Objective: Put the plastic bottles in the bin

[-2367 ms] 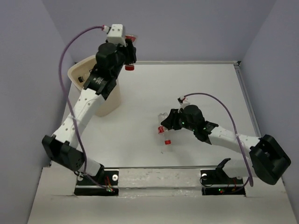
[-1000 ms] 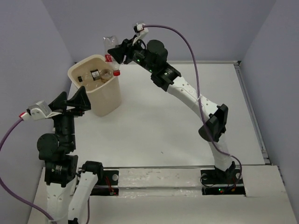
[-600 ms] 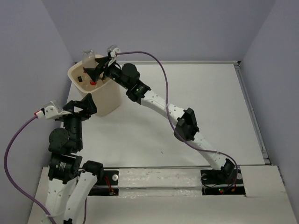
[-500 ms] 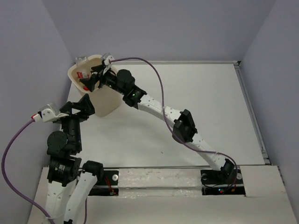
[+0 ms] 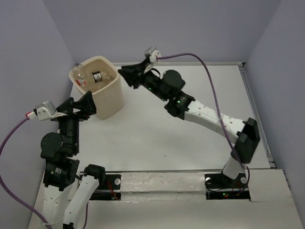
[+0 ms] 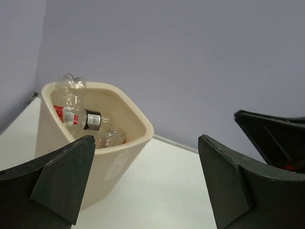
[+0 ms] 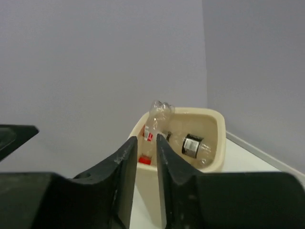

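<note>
The right gripper [image 5: 125,74] hangs with its jaws drawn almost together, only a slit between them and nothing in it. Straight ahead through that slit and a little below stands the cream rounded-square plastic bin [image 5: 108,100] on the white table [image 5: 190,143], near the fingertips but not touching them. The small clear crinkly plastic bottles [image 7: 155,121] are inside it. A red-labelled one is propped upright in a corner, in line with the slit, its top poking above the rim. A black-labelled bottle [image 6: 93,119] lies on its side just beside it, and a third bottle [image 6: 112,138], its label not readable, sits lower down. Empty jaws this close to the rim suggest a drop just made. The left gripper [image 5: 81,102] is raised with its jaws spread wide and empty, the bin ahead and below, nearer its left-hand finger; it is probably parked clear of the other arm. Every bottle in sight is in the bin, so the task looks done or close to it.
</note>
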Available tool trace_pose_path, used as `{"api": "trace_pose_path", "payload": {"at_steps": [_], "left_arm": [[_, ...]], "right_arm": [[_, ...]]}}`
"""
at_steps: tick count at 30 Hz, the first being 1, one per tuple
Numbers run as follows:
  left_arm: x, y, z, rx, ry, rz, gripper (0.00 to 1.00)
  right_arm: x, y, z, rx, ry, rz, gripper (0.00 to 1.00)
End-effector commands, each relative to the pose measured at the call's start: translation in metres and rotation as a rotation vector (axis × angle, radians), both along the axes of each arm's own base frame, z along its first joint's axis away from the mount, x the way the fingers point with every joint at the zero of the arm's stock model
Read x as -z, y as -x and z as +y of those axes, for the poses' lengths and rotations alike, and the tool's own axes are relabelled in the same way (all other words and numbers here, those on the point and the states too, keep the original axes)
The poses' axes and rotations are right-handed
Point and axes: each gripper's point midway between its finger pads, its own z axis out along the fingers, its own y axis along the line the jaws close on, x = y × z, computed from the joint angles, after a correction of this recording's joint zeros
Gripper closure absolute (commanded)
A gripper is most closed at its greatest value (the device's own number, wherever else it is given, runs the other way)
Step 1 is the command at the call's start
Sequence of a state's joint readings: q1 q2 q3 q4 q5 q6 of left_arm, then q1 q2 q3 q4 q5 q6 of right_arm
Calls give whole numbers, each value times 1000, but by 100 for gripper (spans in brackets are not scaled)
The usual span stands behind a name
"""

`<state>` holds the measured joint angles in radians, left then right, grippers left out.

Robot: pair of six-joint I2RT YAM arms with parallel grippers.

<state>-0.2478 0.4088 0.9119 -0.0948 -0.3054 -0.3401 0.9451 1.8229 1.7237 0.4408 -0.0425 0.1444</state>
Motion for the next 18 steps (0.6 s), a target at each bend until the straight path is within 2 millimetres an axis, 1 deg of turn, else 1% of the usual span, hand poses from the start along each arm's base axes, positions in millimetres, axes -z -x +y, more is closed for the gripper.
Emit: {"api": "trace_pose_path", "payload": {"at_steps": [1,2,3,4,5,6,7,8,9,10,11,12,13,14,15,17,18], "left_arm": [[-1,-8,-38,194,-20,-12,1],[2,-9,-45,231,-24,-12,1],[9,-13,-60,302,-30,-3,1],[15,-14,-70,358,-38,12,1],[12,-13,-79,406,-42,-10,1],[13,-13,-87,450,-48,-9,1],[20,-12,-104,546,-68,-1,1],[15,-10,-111,586,-63,-23,1],[24,-10,-124,661,-68,-8,1],[26,-9,-132,713,-58,-17,1],[20,-7,-133,719,-50,-41,1],[22,-8,-136,736,-48,-43,1],[28,-12,-139,752,-49,-31,1],[32,-17,-141,750,-52,-17,1],[31,-17,-141,749,-58,-20,1],[36,-26,-143,749,-65,1,1],[39,-32,-143,741,-59,19,1]], "right_arm": [[32,11,-83,192,6,60,88],[46,16,-98,219,20,86,96],[75,25,-129,267,55,134,100],[116,26,-130,270,125,179,100],[103,38,-160,319,83,175,100],[119,44,-177,346,108,203,100],[163,50,-197,398,162,263,100],[159,61,-225,431,132,280,100],[192,68,-242,470,151,347,100],[191,82,-261,473,99,381,76],[200,86,-275,509,106,390,53],[209,92,-286,531,58,454,33],[216,95,-298,559,38,476,15],[226,104,-313,578,6,501,1],[229,107,-319,583,-8,509,0],[233,113,-326,580,-22,509,0],[223,115,-329,572,-42,484,0]]}}
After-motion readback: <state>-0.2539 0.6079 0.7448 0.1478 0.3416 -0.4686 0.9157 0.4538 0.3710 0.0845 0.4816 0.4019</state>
